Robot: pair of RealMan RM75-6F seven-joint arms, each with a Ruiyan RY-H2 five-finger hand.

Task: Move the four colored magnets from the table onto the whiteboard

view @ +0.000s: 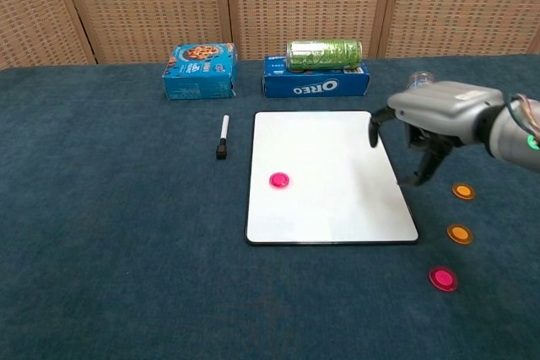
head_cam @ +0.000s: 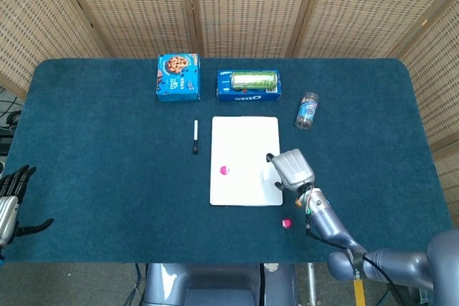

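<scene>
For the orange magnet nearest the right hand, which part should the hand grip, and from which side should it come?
Grip the orange magnet by its rim, thumb and a finger on opposite edges, coming from straight above. It is a thin flat disc lying on the cloth, so only its edge offers hold. The right hand is just above it and holds nothing.

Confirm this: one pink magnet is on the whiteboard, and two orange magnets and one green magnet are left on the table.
Not quite. The chest view shows the remaining magnet is pink, not green. One pink magnet is on the whiteboard, and two orange magnets remain on the table.
</scene>
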